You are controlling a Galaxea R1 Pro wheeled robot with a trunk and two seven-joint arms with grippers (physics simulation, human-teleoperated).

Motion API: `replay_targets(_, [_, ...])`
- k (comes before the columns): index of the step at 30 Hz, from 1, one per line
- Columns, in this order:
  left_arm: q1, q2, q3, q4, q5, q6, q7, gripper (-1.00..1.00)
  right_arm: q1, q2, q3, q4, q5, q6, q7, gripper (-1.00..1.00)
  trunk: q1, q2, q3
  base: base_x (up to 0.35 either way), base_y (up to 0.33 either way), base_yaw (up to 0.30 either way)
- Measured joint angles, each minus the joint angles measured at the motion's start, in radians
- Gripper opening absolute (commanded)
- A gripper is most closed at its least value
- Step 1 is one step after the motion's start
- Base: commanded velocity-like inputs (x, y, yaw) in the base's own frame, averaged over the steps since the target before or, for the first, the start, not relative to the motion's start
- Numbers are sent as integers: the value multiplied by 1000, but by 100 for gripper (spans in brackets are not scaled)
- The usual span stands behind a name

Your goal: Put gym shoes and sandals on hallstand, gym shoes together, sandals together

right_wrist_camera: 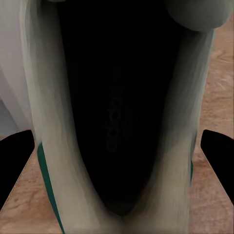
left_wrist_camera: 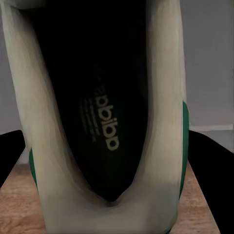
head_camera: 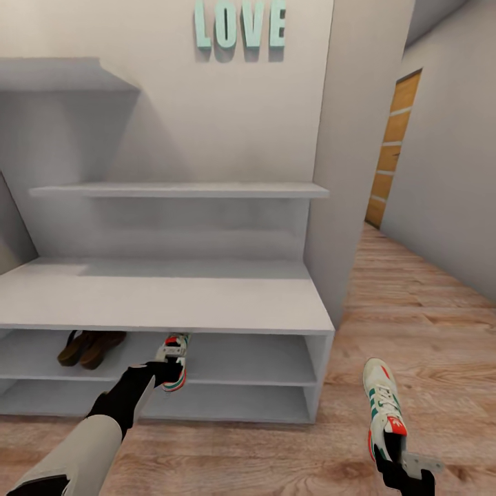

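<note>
While both sandals (head_camera: 89,348) sit inside rack (head_camera: 172,303) upper tier at 9 o'clock, left gripper (head_camera: 167,368) clamped on shoe (head_camera: 173,364) at tier mouth, right gripper (head_camera: 399,458) gripping second shoe (head_camera: 384,406) over floor (head_camera: 427,331) at 4 o'clock.

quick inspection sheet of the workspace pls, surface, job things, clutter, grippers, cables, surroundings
Surface: light brown wood-plank corridor floor; pale grey-white hallstand with two open tiers and wall shelves.
Job's things: two dark brown woven-strap sandals side by side on the upper tier; one white-cream gym shoe with green stripes held at the upper tier's front edge; second gym shoe held above the floor, right of the stand.
Clutter: nothing seen.
Grippers: left gripper shut on the first shoe; right gripper shut on the second.
Cables: nothing seen.
Surroundings: mint LOVE letters on the wall; wooden door down the corridor.
</note>
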Motion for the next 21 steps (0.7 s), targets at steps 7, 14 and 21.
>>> replay_targets(7, [0,0,0,0,0,0,0,-100,0,0,0,0,0,0,0,-100,0,0,0,93,0,0])
replay_targets(14, [0,1,0,0,0,0,0,-100,0,0,0,0,0,0,0,-100,0,0,0,91,0,0])
replay_targets(21, [1,3,0,0,0,0,0,-100,0,0,0,0,-1,0,0,-100,0,0,0,32,0,0])
